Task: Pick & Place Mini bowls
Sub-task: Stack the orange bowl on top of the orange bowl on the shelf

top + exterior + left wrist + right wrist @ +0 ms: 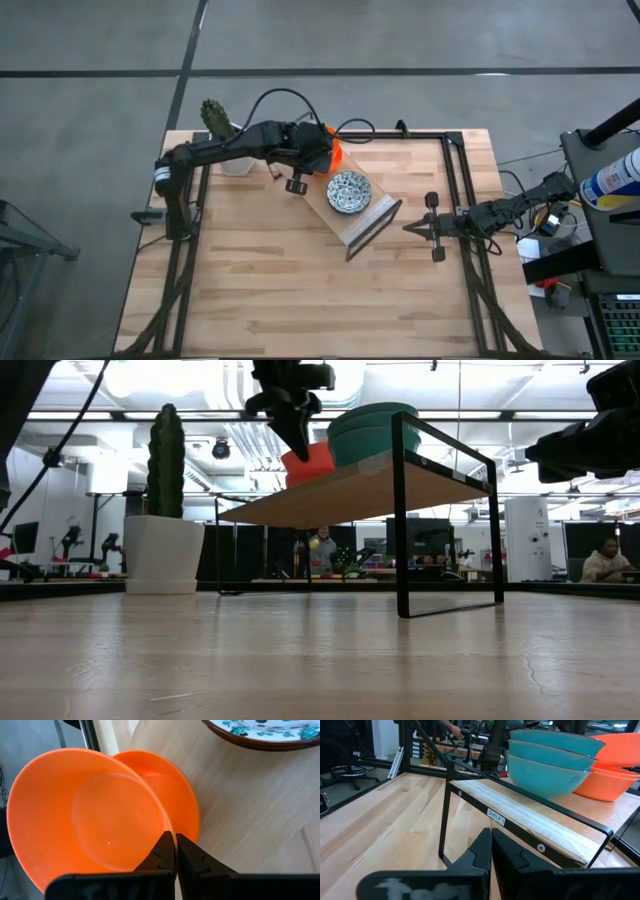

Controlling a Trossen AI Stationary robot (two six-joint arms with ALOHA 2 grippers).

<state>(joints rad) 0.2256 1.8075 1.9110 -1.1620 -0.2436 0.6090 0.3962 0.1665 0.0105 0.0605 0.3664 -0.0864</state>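
Two plain orange mini bowls (90, 815) sit nested at the far left end of a small wooden shelf (378, 218). My left gripper (174, 845) is shut on the upper one, which tilts up off the lower orange bowl (182, 795). In the low view that orange bowl (310, 460) hangs tilted under the left gripper (290, 410). A stack of white, blue-green patterned bowls (349, 191) stands mid-shelf; their teal outsides (550, 760) show in the right wrist view. My right gripper (412, 228) waits shut, right of the shelf, touching nothing. My left gripper pinches the upper orange bowl by its rim (161, 826), one finger inside the bowl and one outside. The fingers come from above, slanting down. The bowl is tilted, its held side raised, its opposite side still over the lower orange bowl.
A white pot with a green cactus (222, 140) stands at the table's far left corner, just behind my left arm. The shelf's black metal frame (402, 510) rises from the table. Bare wooden tabletop (280, 290) lies open toward the near edge.
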